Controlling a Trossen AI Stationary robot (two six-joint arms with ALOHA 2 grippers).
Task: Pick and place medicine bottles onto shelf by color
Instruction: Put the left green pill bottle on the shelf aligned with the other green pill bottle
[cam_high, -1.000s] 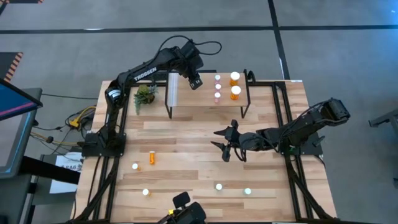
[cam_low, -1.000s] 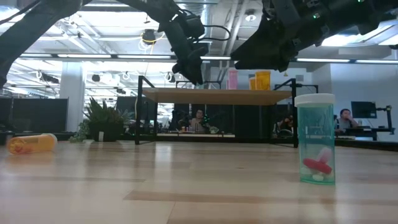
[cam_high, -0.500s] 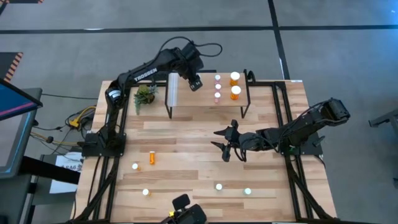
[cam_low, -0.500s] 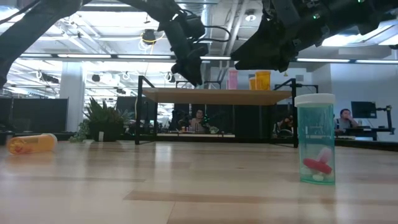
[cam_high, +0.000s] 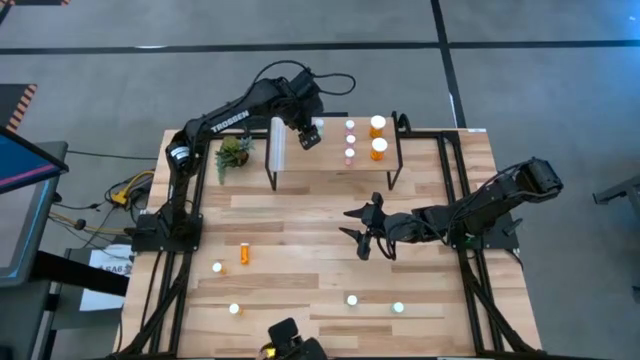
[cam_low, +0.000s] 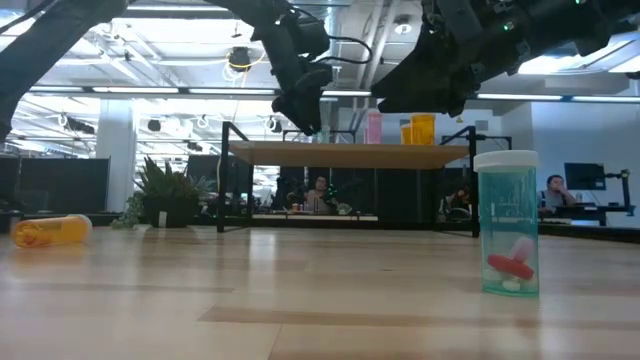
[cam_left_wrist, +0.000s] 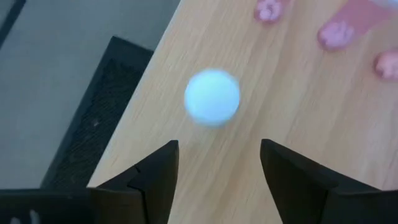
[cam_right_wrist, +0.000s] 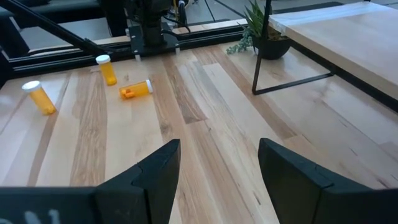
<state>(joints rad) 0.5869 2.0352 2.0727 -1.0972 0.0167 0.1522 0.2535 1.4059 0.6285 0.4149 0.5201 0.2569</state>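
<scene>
My left gripper (cam_left_wrist: 214, 177) hangs open over the shelf (cam_high: 335, 160), pointing steeply down. A white-capped bottle (cam_left_wrist: 212, 98) stands upright on the shelf just ahead of its fingertips, untouched, and shows in the high view as a cap (cam_high: 318, 127). Farther right on the shelf stand three pink bottles (cam_high: 350, 139) and two orange ones (cam_high: 378, 136). My right gripper (cam_high: 362, 232) is open above mid-table with nothing in it. Several bottles remain on the table: an orange one lying down (cam_high: 244, 253) and a teal one upright (cam_low: 507, 222).
A small potted plant (cam_high: 234, 153) sits left of the shelf. The shelf's pale strip (cam_high: 278, 145) is at its left end. White-capped bottles (cam_high: 352, 299) are scattered along the near edge. Black frame rails run along both table sides.
My left gripper has shifted slightly sideways over the shelf. This uncovers the white cap of the bottle, which stays standing on the shelf. My right arm has kept still.
</scene>
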